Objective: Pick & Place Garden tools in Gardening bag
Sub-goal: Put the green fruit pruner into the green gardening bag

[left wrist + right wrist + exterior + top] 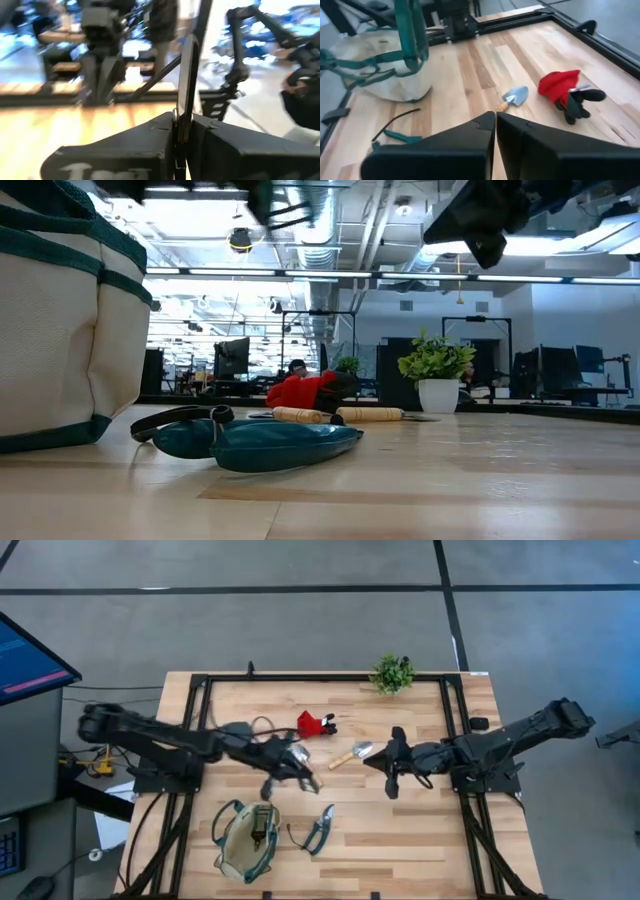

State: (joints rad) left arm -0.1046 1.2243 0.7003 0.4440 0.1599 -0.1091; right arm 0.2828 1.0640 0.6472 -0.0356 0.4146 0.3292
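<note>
– Jaws on the right gripper, how do they stand?
– Clenched, fingertip against fingertip, with nothing between them. They hang above the table.
– What lies nearest to them?
– A trowel, flat on the wood just ahead of the tips, with its silver blade toward the jaws. The jaws are not touching it.
– And past that?
– A red-and-black glove, ahead and off to one side, near the trowel but apart from it. Off to the other side, closer in, lie the green-handled shears.
– Where is the bag?
– The bag stands farther out beyond the shears, upright, with its green loop handles raised. From above, something dark shows in its mouth, but I cannot tell what.
– And the left gripper?
– It hovers between the bag and the red glove. Its jaws are pressed tight together. A thin dark strip rises from between them, and I cannot tell what it is.
– Anything farther off?
– A small potted plant at the far edge of the table, well apart from both sets of jaws.
</note>
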